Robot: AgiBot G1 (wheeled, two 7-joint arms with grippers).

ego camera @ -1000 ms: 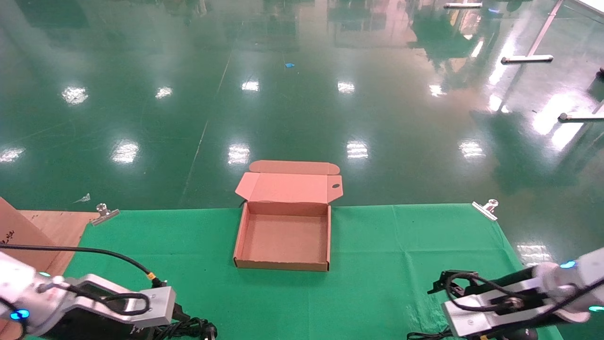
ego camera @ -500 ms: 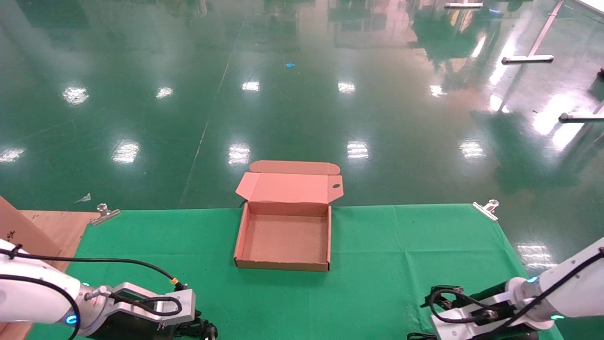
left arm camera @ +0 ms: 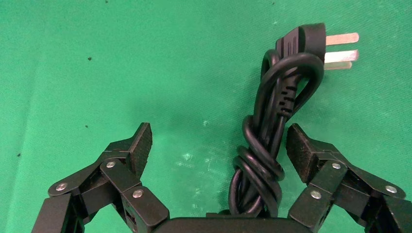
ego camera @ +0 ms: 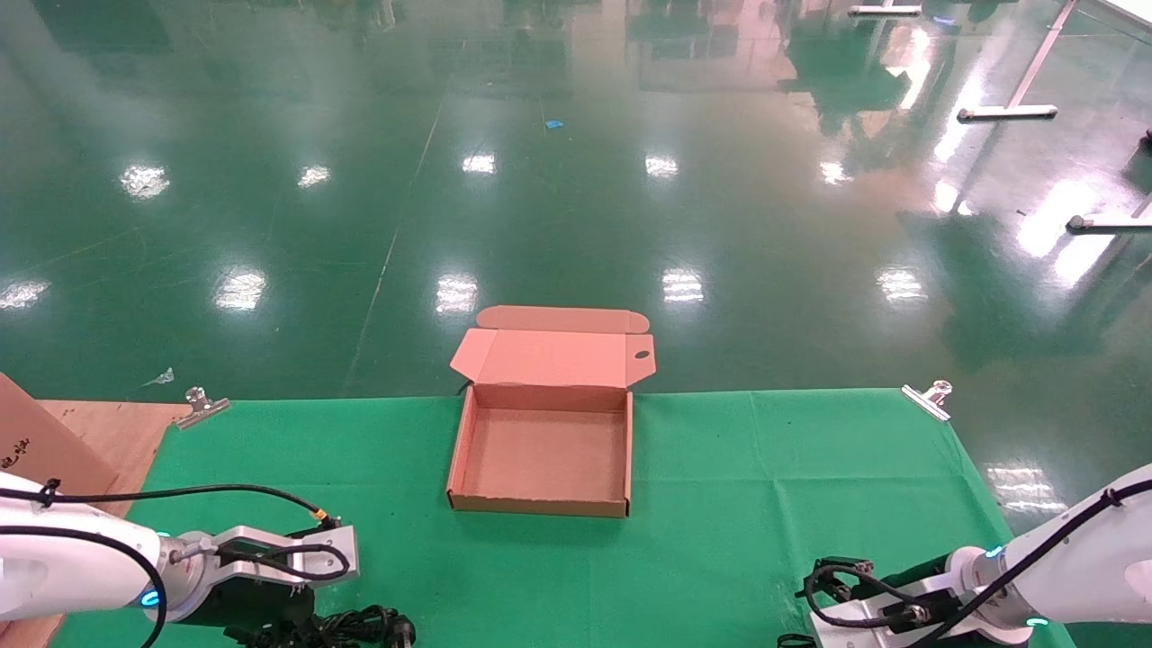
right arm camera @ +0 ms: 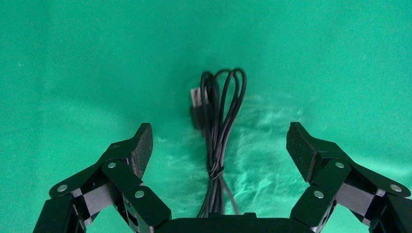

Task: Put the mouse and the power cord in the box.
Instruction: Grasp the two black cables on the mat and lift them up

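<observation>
Lying lengthwise between spread jaws: power cord (left arm camera: 265, 141).

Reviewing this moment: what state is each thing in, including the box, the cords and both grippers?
box: lid open, nothing inside.
power cord: twisted bundle lying on the green cloth, not gripped.
mouse cable: looped bundle lying on the cloth; the mouse itself is out of sight.
left gripper: jaws open, straddling the power cord.
right gripper: jaws open, straddling the mouse cable.
</observation>
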